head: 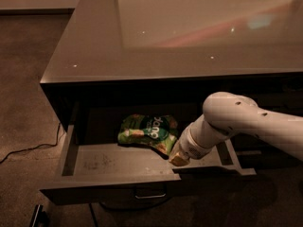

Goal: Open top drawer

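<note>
Gripper (179, 159) | at front rim of open dark grey-black top drawer (118, 186), 5 o'clock | I can't tell its grip.

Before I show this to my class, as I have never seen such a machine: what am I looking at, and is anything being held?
The white tube reaching in is a robot's arm, and the tan tip at its end is its hand. There is one picture, taken from above and in front of a dark cabinet with a glossy top; where the camera sits I cannot say. The top drawer stands open, its handle at the front. Inside lies a green snack bag. The hand is low over the drawer's front edge, just beside the bag. I cannot see it holding anything.
</note>
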Motion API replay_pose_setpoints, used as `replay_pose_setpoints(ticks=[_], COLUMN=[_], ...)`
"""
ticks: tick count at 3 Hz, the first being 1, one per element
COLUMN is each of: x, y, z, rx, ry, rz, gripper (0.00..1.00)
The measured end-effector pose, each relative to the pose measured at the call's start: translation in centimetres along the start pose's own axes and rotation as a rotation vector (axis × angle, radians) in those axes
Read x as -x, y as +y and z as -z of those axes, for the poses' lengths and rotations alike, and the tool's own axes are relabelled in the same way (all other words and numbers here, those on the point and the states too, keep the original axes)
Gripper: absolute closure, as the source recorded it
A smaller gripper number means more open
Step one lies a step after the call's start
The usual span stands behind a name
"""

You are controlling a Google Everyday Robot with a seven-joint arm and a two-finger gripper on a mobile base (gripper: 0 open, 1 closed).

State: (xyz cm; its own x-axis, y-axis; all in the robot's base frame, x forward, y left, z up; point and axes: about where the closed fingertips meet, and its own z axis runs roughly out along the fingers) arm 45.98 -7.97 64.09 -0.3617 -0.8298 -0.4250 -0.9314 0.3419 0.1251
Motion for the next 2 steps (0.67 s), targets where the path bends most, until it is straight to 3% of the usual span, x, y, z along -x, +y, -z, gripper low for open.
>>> replay_pose_setpoints(ticks=[2], x=[0.00], y=[0.00], z=[0.00], rx=[0.000], ry=[0.000], rz=[0.000], gripper=[0.12])
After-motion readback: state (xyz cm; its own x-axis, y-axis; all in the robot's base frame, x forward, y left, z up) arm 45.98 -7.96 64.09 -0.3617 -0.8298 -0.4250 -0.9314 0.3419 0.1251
